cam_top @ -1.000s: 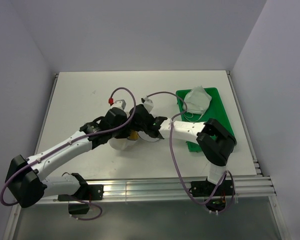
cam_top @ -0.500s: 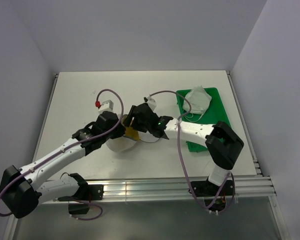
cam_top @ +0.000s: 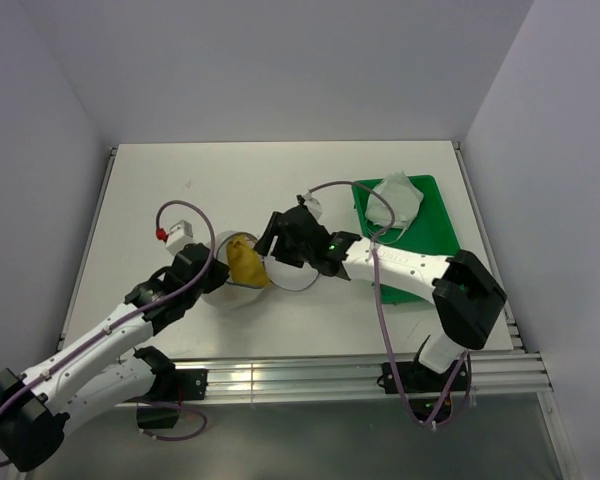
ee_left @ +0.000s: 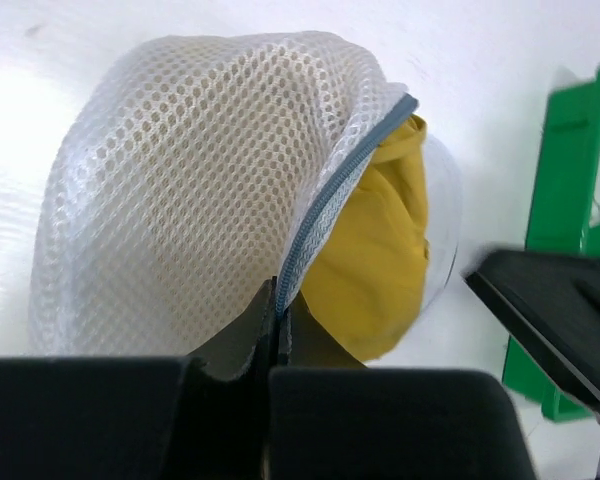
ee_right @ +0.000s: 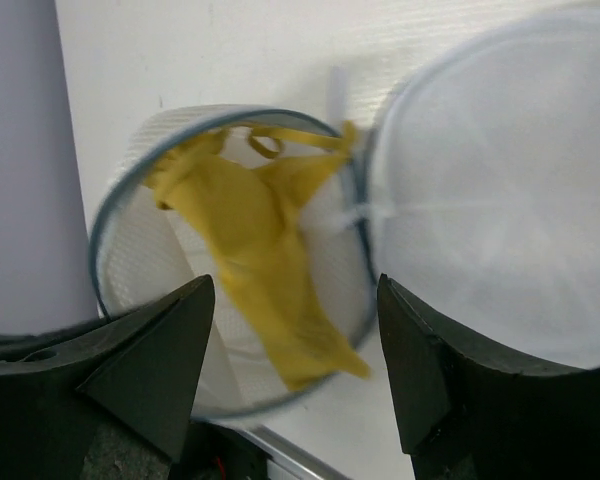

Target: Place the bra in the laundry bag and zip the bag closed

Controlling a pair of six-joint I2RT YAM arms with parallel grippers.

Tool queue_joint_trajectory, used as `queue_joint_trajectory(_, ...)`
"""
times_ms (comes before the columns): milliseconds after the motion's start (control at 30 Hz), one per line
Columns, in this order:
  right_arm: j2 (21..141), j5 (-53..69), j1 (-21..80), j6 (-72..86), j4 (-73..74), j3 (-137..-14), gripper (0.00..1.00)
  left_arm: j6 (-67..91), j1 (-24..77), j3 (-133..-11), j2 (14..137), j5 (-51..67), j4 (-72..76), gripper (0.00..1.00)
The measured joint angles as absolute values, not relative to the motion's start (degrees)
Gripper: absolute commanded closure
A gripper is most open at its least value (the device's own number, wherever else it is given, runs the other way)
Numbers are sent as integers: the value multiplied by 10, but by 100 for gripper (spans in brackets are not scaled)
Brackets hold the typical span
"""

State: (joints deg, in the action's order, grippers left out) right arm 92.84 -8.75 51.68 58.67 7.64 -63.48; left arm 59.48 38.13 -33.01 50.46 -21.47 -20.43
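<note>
Bra [ee_left: 380, 250] across laundry bag [ee_left: 190, 190] rim — left pincer [ee_left: 277, 300] clamped on rim, right pincer [ee_right: 295, 290] agape.

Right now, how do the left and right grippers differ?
The left gripper is shut on the zipper rim of the laundry bag; the right gripper is open, holding nothing. The left sits at the bag's edge; the right looks down on the bra in it. Both point at the bag.

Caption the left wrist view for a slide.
Left hand pinches the laundry bag at its zipper; the bra bulges out.
</note>
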Motion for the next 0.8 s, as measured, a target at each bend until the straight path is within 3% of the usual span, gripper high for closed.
queue_joint_trajectory(333, 800, -65, 503, 622, 64, -493, 25, 668, 326, -303, 492, -222, -265, 100)
queue_joint_trajectory(800, 866, -6, 531, 765, -129, -354, 23, 682, 301, -296, 470, -169, -294, 100)
